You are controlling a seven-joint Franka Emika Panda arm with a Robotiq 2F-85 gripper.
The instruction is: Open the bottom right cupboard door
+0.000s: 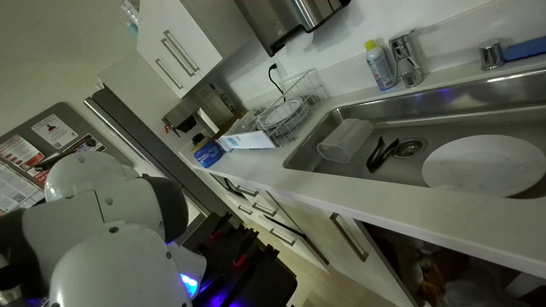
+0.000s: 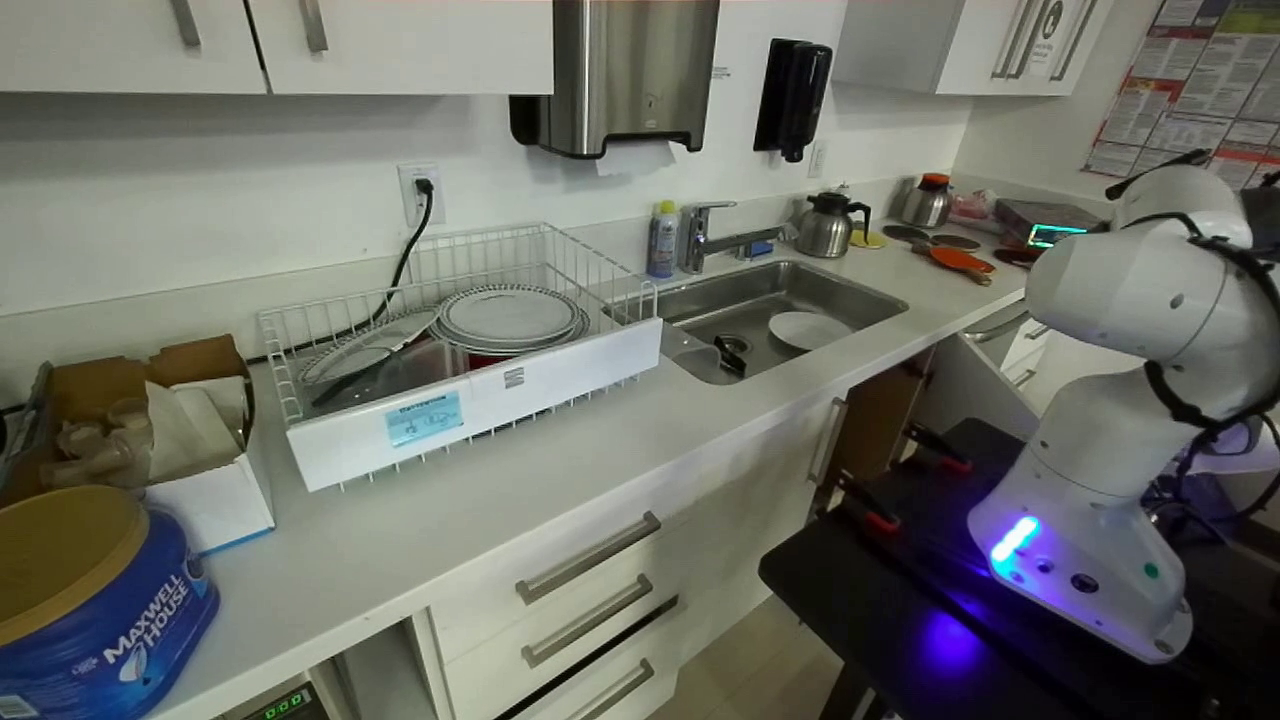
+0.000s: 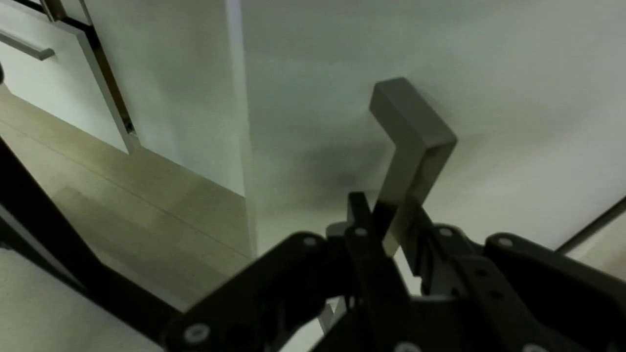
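Bottom right cupboard door (image 3: 313, 98) stands ajar below the front edge of the desk (image 2: 560, 480); tool (image 3: 391, 210) clamped on handle (image 3: 415, 122). Opening looks largely complete; release remains.

Your black gripper (image 3: 390, 217) has the slim silver metal bar handle (image 3: 413, 115) of a flat white rectangular cupboard door (image 3: 528, 98) between its fingers. Your rounded white arm (image 2: 1085, 430) stands on a flat black table (image 2: 870, 610) before the long white countertop (image 2: 500, 510). In both exterior views you find the white wire dish rack (image 2: 590, 370) left of the rectangular steel sink (image 1: 407, 126), round white plates (image 2: 510, 315) stacked in the rack. In the sink, left to right, lie a clear plastic box (image 1: 346, 140), a black two-armed utensil (image 1: 375, 160) and a round white platter (image 1: 484, 164). Behind it stands a silver metal faucet (image 1: 405, 59), a cylindrical blue can (image 1: 380, 68) just left of it.
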